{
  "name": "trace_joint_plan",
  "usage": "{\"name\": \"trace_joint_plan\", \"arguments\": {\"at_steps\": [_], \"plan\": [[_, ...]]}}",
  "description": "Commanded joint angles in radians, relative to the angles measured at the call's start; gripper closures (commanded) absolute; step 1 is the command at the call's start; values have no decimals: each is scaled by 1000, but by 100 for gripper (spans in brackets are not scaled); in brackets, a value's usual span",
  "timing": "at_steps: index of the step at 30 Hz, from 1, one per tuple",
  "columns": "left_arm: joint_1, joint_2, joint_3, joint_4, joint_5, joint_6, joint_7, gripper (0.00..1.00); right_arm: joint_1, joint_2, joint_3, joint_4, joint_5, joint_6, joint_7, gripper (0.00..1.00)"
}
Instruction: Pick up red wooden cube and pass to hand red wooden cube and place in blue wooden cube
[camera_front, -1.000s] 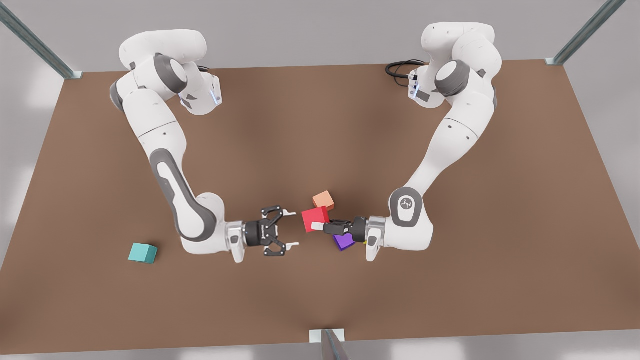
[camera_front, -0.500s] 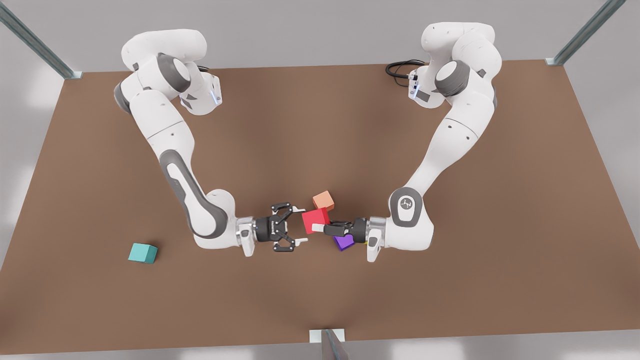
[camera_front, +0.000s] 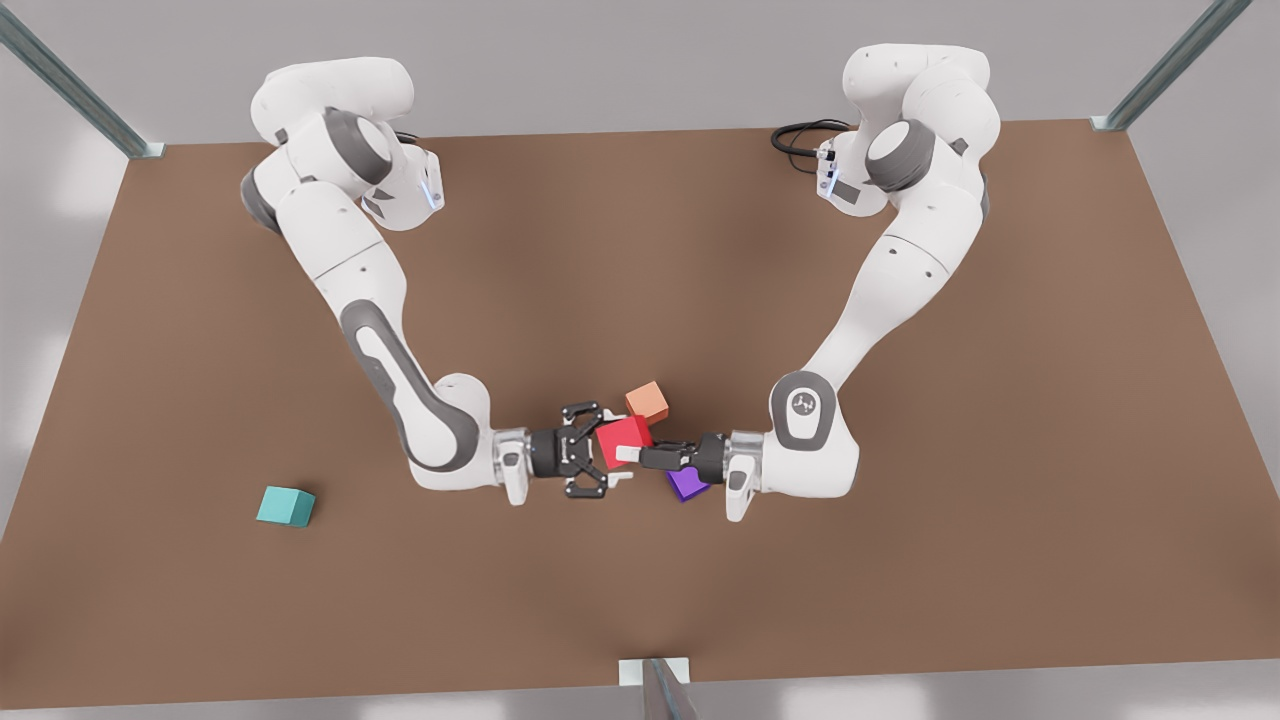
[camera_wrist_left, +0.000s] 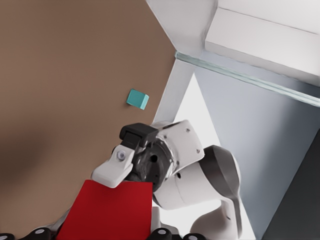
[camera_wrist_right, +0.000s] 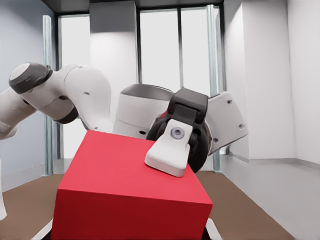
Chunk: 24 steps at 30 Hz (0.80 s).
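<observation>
Our left gripper (camera_front: 634, 456), on the front view's right, is clamped on the red cube (camera_front: 622, 438) and holds it above the table (camera_front: 900, 560) at mid-table. We see the hand (camera_front: 604, 449), our right gripper, spread wide around the cube's other side. The teal cube (camera_front: 285, 506) sits well apart on the front view's left.
</observation>
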Motion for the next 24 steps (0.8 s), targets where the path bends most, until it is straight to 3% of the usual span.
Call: {"name": "trace_joint_plan", "arguments": {"at_steps": [1, 4, 5, 6, 7, 11, 12, 13, 20, 23, 24], "plan": [[0, -2, -2, 0, -6, 0, 37, 33, 5, 1, 1, 1, 12, 11, -39, 0], [0, 0, -2, 0, -6, 3, 39, 33, 9, 1, 1, 3, 20, 11, -39, 0], [0, 0, -2, 0, -6, 14, 40, 33, 9, 4, 1, 3, 21, 11, -39, 7], [0, 0, -2, 0, -6, 12, 46, 33, 9, 6, 1, 3, 21, 11, -39, 37], [0, 3, -2, 0, -6, 14, 46, 33, 9, 6, 1, 3, 21, 11, -39, 49], [0, 6, -2, 0, -6, 14, 48, 32, 9, 6, 2, 3, 23, 11, -39, 51], [0, 6, -2, 0, -6, 14, 48, 2, 9, 6, 2, 3, 23, 11, -38, 51], [0, 6, -2, 0, -6, 14, 46, 0, 7, 6, 2, 1, 26, 11, -39, 51], [83, -20, -1, -3, 13, -61, 40, 0, -1, 4, 1, 0, 18, 8, -39, 50], [173, -43, -2, -3, 144, -181, 34, 0, -28, 1, 1, 0, 4, -3, -41, 50], [234, -94, -2, -1, 291, -306, -48, 0, -57, -2, -4, 0, -44, -8, -35, 50]]}}
